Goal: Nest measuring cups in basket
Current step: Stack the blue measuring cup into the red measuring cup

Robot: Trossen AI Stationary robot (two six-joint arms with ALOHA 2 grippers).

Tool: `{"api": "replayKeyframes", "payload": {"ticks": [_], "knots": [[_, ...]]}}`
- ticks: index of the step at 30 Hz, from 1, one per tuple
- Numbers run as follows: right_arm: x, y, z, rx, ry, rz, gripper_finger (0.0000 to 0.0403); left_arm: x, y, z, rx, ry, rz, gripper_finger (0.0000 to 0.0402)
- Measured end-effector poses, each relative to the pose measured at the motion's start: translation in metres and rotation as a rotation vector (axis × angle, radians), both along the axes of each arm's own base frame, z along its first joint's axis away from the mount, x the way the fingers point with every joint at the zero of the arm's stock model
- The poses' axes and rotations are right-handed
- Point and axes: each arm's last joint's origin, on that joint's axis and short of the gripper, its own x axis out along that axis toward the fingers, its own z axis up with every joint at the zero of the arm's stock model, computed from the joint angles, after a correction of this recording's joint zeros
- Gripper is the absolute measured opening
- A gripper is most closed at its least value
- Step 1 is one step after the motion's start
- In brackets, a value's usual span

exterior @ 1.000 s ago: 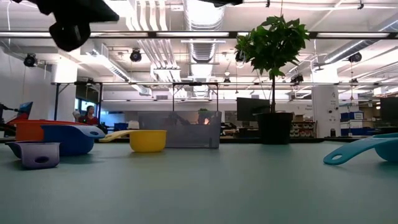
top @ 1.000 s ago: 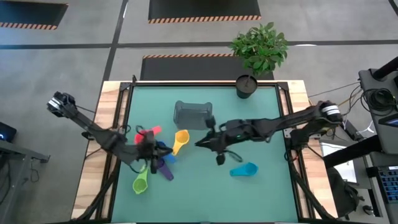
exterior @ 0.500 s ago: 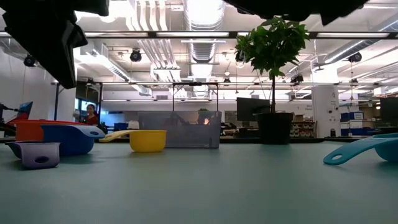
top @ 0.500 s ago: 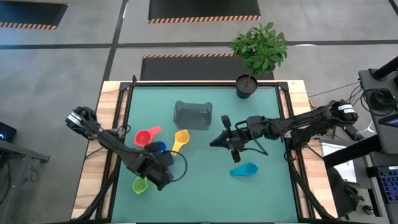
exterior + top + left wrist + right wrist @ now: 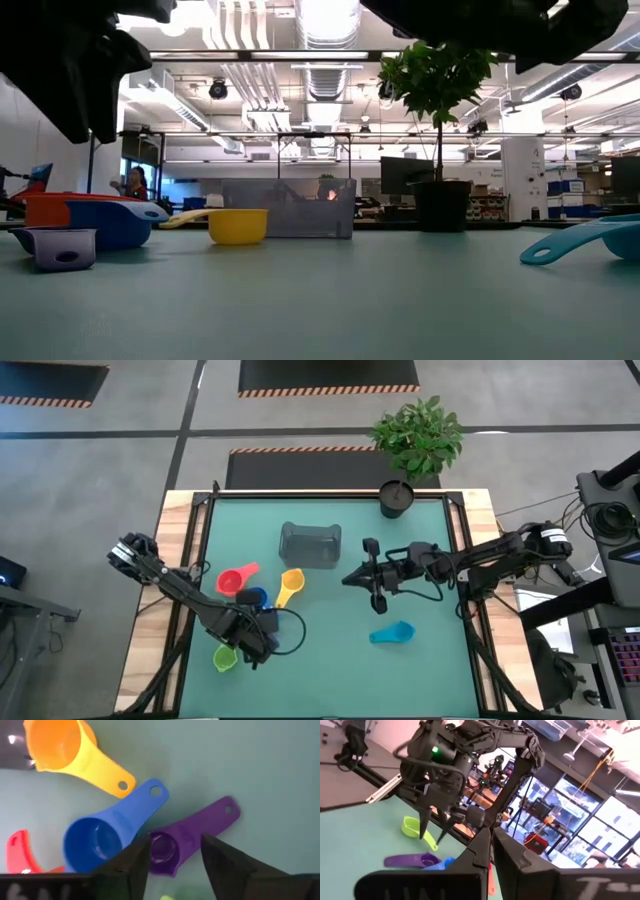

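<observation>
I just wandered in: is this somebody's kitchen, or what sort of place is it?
No kitchen; probably a robotics lab or workshop. Exposed ceiling ducts, a row of monitors beyond the table, and striped hazard tape on the floor suggest it.

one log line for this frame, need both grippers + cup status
left gripper: open over purple cup | right gripper: shut, empty, mid-table | basket: no cups in it | cyan cup: apart, right side

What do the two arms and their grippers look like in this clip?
Both arms are dark, slender and jointed, each with a pale cuff near its base. The left gripper ends in two black tapered fingers; a black cable loops beside it in the high view. The right gripper has two dark flat-faced fingers.
</observation>
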Motion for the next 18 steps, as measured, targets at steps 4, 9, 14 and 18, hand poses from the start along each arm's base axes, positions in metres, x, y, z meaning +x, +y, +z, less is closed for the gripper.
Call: {"api": "replayKeyframes", "payload": {"ticks": [4,9,14,18], "knots": [[-0.0005,-0.0009,0.0002,0.028,0.012,0.001,0.0009,-0.0023,0.0014,-0.0014,0.023,0.034,-0.035,0.0195],[-0.0013,-0.001,0.0017,0.022,0.005,-0.001,0.0009,-0.0031,-0.0027,-0.0018,-0.042,0.056,-0.047,0.0209],[-0.0008,-0.001,-0.0023,0.041,0.051,0.0,0.0009,-0.0031,-0.0026,-0.0021,-0.038,0.061,-0.068,0.0205],[-0.0004,-0.0021,-0.0042,0.04,0.07,-0.039,0.0009,-0.0035,-0.0009,-0.0039,0.016,0.054,-0.113,0.0197]]}}
